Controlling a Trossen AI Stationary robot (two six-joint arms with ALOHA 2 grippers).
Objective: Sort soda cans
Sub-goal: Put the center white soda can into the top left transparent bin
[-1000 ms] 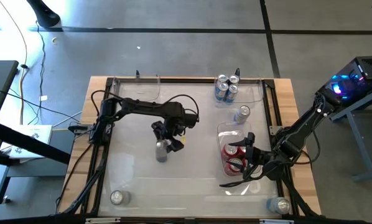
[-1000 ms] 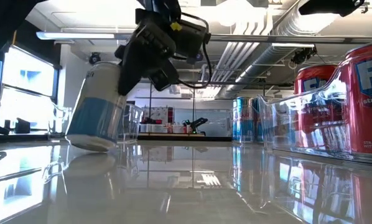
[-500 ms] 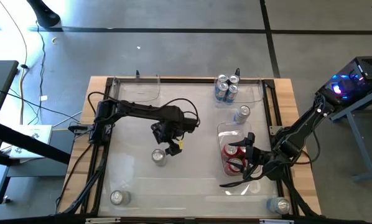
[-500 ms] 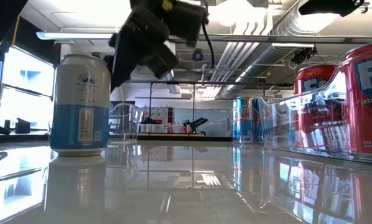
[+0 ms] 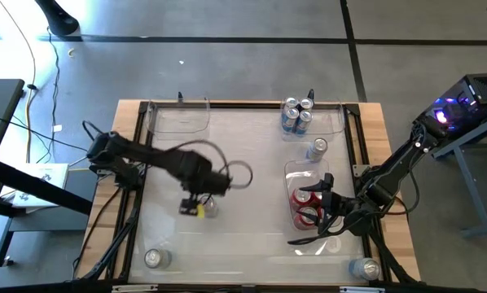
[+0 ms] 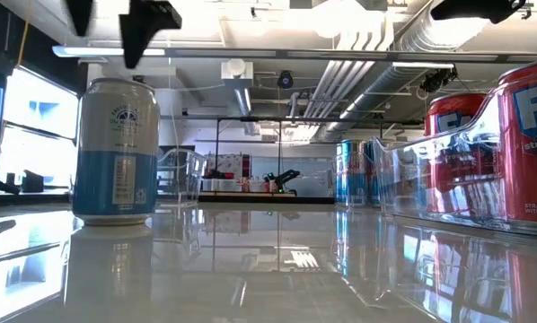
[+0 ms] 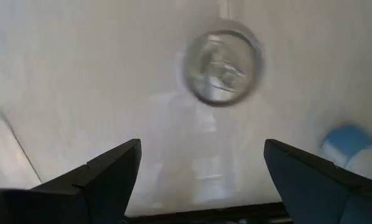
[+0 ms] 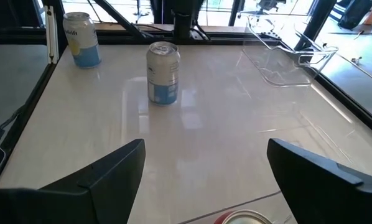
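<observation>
Standing upright near the middle of the table [image 5: 170, 236], a silver-and-blue can [image 6: 117, 151] rests free on the glossy white surface, with the left gripper [image 5: 196, 205] poised directly above it, fingers spread apart and holding nothing; this pose suggests a can set down on its base or about to be grasped from above. At the table's right side the right gripper [image 5: 318, 218] waits with fingers likewise apart and empty over a clear bin [image 5: 291, 172] holding the red cans [image 5: 306, 207]. A second bin [image 5: 333, 122] at the far right corner holds the blue cans [image 5: 296, 115], so colours appear grouped by bin; a third bin [image 5: 178, 118] at the far left shows no cans. Unsorted silver-topped cans remain: one [image 5: 318, 148] between the two right-hand bins and one at each near corner [image 5: 153, 258] [image 5: 367, 268]. Beyond the wood-edged table lie a grey concrete floor, trailing cables, and, in the level view, ceiling ducts and bright windows.
</observation>
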